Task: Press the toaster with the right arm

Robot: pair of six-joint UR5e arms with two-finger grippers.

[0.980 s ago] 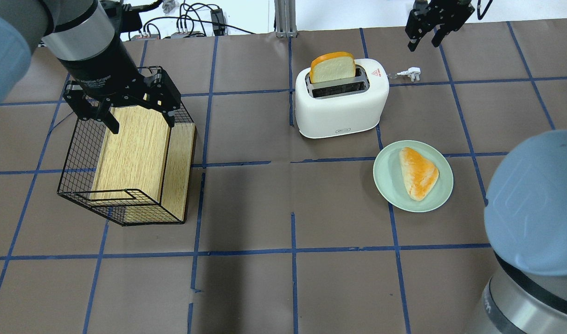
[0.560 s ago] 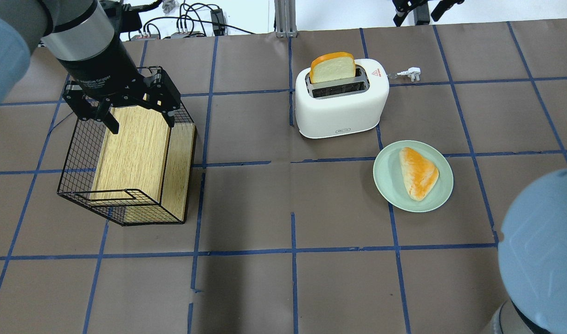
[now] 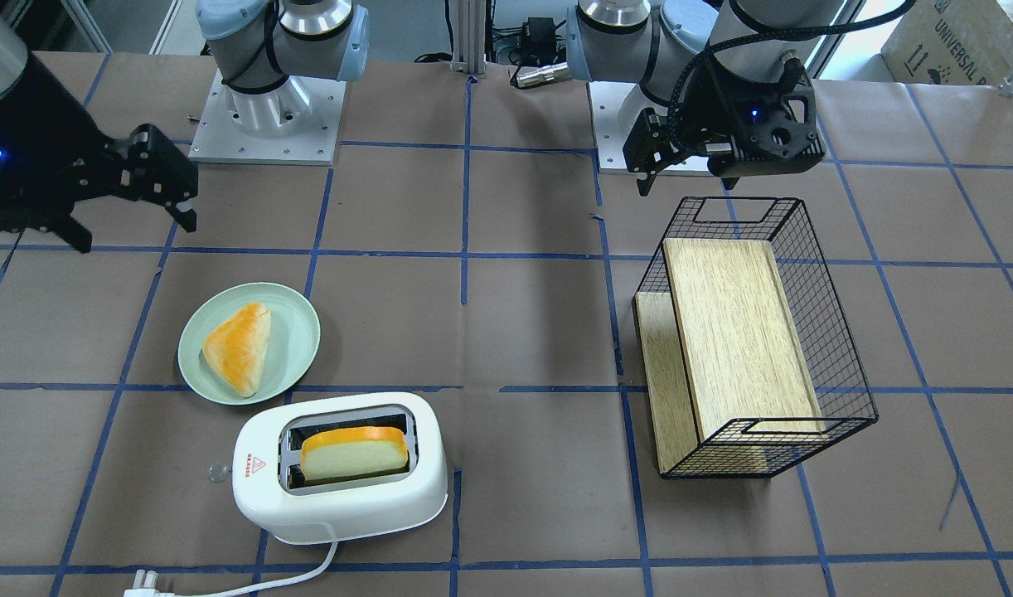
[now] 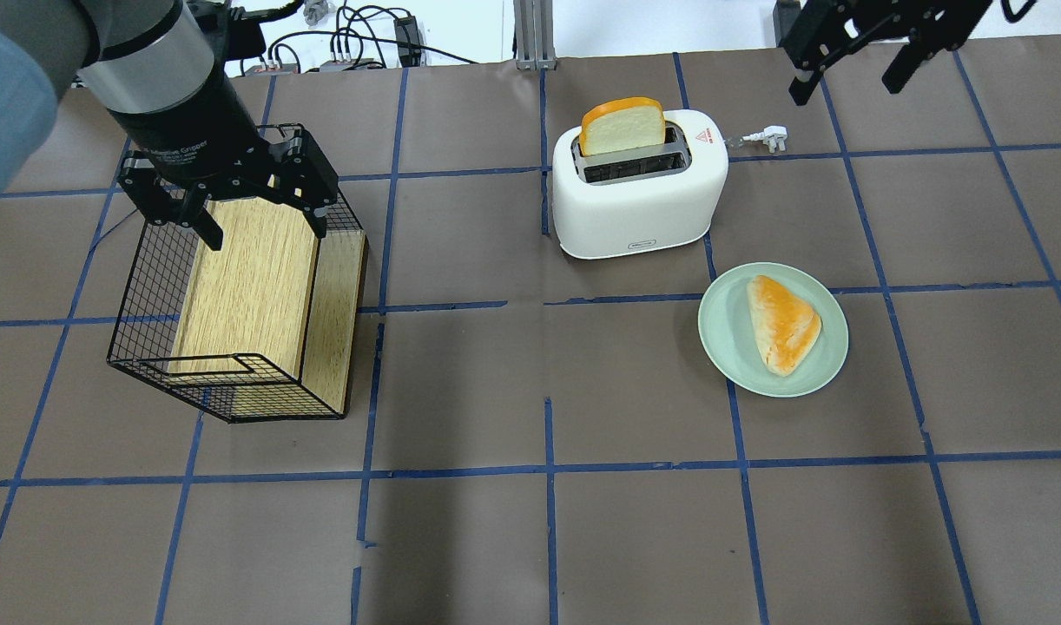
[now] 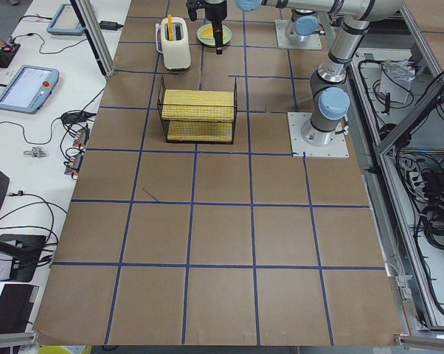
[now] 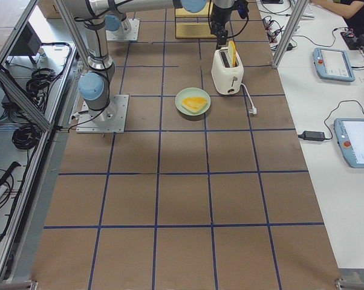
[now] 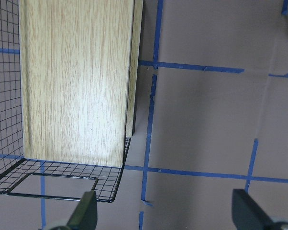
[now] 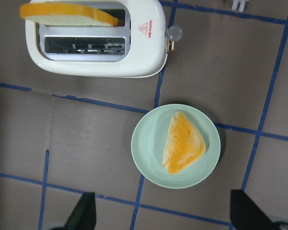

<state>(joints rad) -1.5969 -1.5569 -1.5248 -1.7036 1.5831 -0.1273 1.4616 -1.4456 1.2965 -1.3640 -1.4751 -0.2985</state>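
Observation:
The white toaster [image 4: 639, 195] stands on the far middle of the table with a bread slice [image 4: 622, 126] upright in one slot. It also shows in the front view [image 3: 341, 502] and the right wrist view [image 8: 86, 67]. Its clear lever knob [image 8: 174, 33] sticks out of the end with the red triangle sticker. My right gripper [image 4: 847, 74] is open and empty, held high and apart from the toaster, to its far right; it shows at the left of the front view [image 3: 133, 228]. My left gripper [image 4: 266, 230] is open and empty above the wire basket [image 4: 235, 391].
A green plate [image 4: 721, 351] with a pastry [image 4: 782, 323] lies just in front of and to the right of the toaster. The toaster's white plug [image 4: 769, 136] lies to the right of it on the table. The wire basket holds a wooden board [image 4: 253, 286] at the left.
My right gripper has moved to the right along the far edge and now shows its fingers spread wide. The right arm's blue joint cap has left the lower right of the overhead view. The left arm has not moved.

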